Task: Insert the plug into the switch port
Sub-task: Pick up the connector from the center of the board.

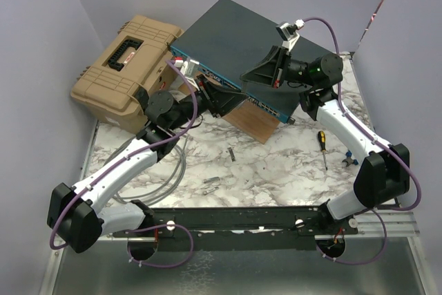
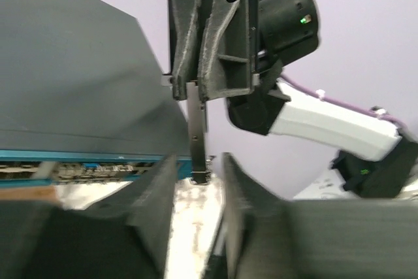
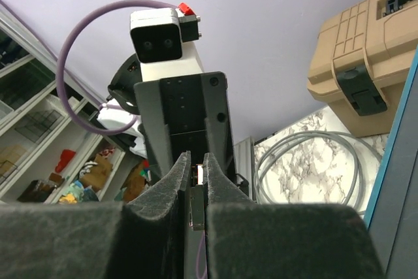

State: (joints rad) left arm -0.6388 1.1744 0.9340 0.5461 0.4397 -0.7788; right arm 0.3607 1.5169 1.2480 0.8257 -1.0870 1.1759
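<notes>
Plug [image 2: 199, 176] pinched in the near-shut right gripper [image 3: 196, 166], long axis upright in the left wrist view, hanging between the parted fingers [image 2: 157, 187] of the left gripper [image 2: 194, 161]. Sockets [image 2: 85, 172] on the switch [image 1: 235, 32] just left of it; left arm seemingly nearer. Counted: one plug, one switch, one socket row.

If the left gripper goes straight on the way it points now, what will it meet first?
Probably the plug that the right gripper holds, right before the open left gripper; depth is unclear.
</notes>
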